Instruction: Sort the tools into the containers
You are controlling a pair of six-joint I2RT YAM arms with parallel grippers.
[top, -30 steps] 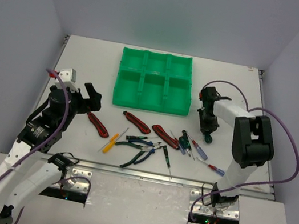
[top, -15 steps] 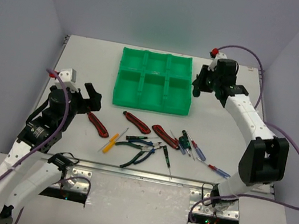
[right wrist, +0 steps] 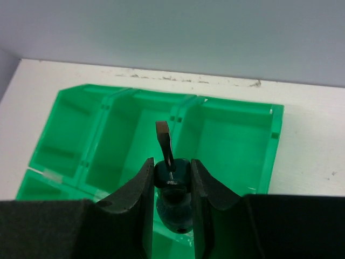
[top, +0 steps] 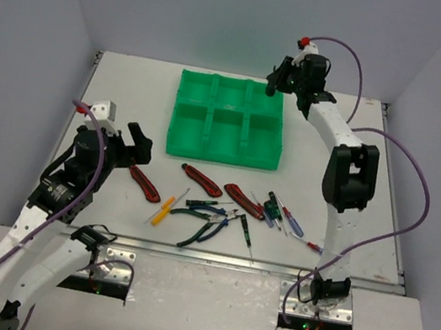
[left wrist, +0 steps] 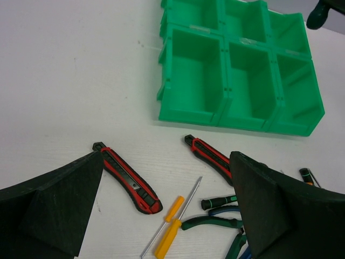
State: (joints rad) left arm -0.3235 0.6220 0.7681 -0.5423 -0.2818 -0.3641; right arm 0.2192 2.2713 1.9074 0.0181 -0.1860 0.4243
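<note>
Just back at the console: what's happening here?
The right gripper is clamped on a dark stubby screwdriver, holding it above the far row of the green tray, whose compartments look empty. The left gripper hangs open over a red-and-black utility knife. The other tools lie on the table before the tray.

White table (top: 130, 98); pale grey walls (top: 230, 13)

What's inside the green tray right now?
Nothing visible: all six compartments of the tray look empty. The right gripper, holding a small screwdriver over its far right corner, hides a bit there.
</note>
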